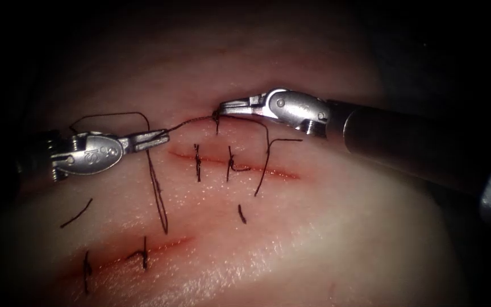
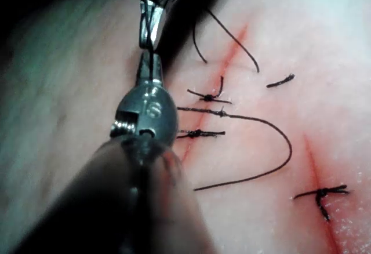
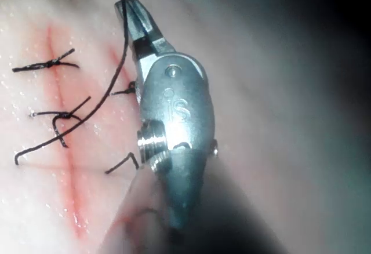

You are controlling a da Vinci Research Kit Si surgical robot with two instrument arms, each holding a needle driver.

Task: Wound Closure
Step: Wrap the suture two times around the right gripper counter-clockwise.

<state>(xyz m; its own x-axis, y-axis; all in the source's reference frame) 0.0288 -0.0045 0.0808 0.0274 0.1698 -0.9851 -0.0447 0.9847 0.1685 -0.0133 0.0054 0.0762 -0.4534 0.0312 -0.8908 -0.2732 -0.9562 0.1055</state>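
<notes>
Spanning the gap between both tools, the thread (image 1: 191,120) runs taut above the cut (image 1: 234,165), pinched in closed jaws only by the left tool (image 1: 163,136). This looks like looping for a knot; tightening it later needs even, gentle tension. I cannot make out the needle.

Your left tool (image 1: 157,138) and right tool (image 1: 225,106) show polished, glossy metal with bright glints; the right tool's shaft (image 1: 404,146) looks dark and matt. The thread (image 1: 157,193) you hold is fine, dark and dull. The tissue (image 1: 336,227) gleams moist and smooth, with wet red fluid (image 1: 268,172) along the cut.
</notes>
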